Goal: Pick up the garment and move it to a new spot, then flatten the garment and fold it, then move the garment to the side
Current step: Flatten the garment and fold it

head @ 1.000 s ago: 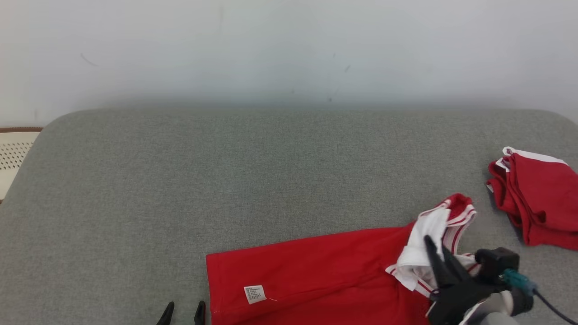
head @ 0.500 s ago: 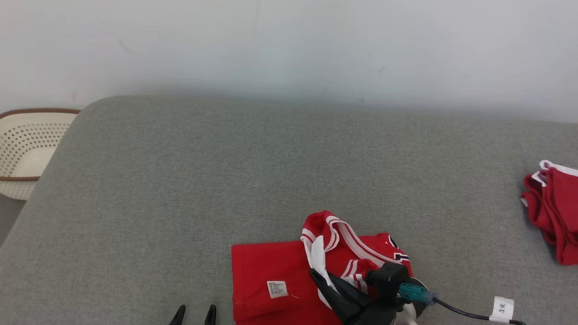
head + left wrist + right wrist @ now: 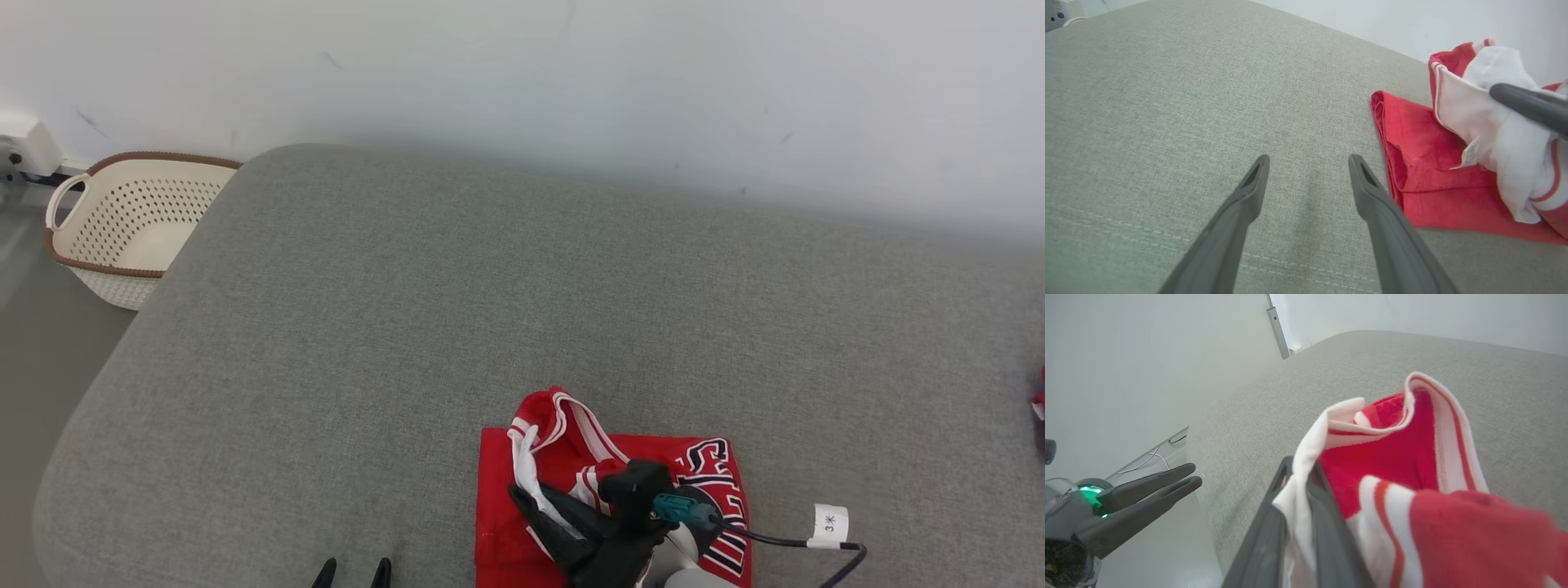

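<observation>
The garment point(image 3: 702, 474), a red jersey with white trim and dark lettering, lies folded on the grey cushion point(image 3: 490, 286) at the bottom middle of the head view. My right gripper point(image 3: 522, 496) is shut on a white-trimmed edge of it, which stands up in a bunch. In the right wrist view the right gripper point(image 3: 1300, 469) pinches white cloth of the garment point(image 3: 1392, 457) between its fingers. My left gripper point(image 3: 353, 567) hovers open over bare cushion left of the garment. In the left wrist view the left gripper point(image 3: 1308, 161) has nothing in it, and the garment point(image 3: 1421, 171) lies to its right.
A cream perforated basket point(image 3: 139, 216) with a brown rim stands on the floor beyond the cushion's far left corner. A scrap of another red cloth point(image 3: 1038, 400) shows at the right edge. A white wall runs behind. A tagged black cable point(image 3: 829, 520) trails from my right wrist.
The camera has turned left, bringing the basket into view. My right gripper has carried the garment's trimmed end leftward over the rest, halving its length and covering the label. The left gripper stays open.
</observation>
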{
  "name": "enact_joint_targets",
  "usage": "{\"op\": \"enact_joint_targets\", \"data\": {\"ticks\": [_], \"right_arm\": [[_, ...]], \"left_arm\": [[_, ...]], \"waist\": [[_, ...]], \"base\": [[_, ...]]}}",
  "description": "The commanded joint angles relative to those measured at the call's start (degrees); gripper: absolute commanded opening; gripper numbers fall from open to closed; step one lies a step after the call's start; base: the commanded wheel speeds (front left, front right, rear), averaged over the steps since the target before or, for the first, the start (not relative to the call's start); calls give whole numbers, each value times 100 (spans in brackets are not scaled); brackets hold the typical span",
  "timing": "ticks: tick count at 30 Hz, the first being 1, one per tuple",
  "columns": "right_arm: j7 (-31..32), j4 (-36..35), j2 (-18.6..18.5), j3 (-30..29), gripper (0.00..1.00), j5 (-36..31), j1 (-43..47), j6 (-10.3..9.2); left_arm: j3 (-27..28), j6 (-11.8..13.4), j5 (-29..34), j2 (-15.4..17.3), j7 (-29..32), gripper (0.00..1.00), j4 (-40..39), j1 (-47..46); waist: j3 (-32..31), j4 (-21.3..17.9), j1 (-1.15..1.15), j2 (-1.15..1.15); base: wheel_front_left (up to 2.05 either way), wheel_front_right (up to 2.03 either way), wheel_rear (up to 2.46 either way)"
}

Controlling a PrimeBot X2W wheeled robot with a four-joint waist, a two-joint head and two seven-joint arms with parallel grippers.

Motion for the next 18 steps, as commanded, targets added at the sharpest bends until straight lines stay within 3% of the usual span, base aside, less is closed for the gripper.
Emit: {"op": "enact_joint_targets", "data": {"ticks": [1, 2, 6, 9, 14, 18], "right_arm": [[-58, 80, 73, 23, 60, 60, -81, -1], [-69, 173, 131, 21, 100, 93, -132, -1], [-143, 203, 253, -75, 100, 300, -255, -2], [-155, -230, 157, -430, 100, 314, -292, -2], [-152, -828, -264, -1716, 100, 12, 284, -1], [-154, -869, -537, -2584, 100, -240, 775, -1]], "left_arm": [[-12, 14, -30, 5, -3, 100, 31, 71], [-16, 17, -49, 5, -3, 100, 36, 67], [19, 37, -73, 5, -3, 100, 27, 89], [71, 45, -65, 5, -3, 100, -2, 102], [91, 42, -40, 5, -3, 100, -72, 117], [64, 58, -40, 5, -3, 100, -113, 143]], "waist": [[7, 37, 0, 0], [10, 39, 0, 0], [-4, -25, 0, 0], [-31, -135, 0, 0], [-111, -317, 0, 0], [-172, -410, 0, 0]], "base": [[0, 0, 0], [0, 0, 0], [0, 0, 0], [0, 0, 0], [0, 0, 0], [0, 0, 0]]}}
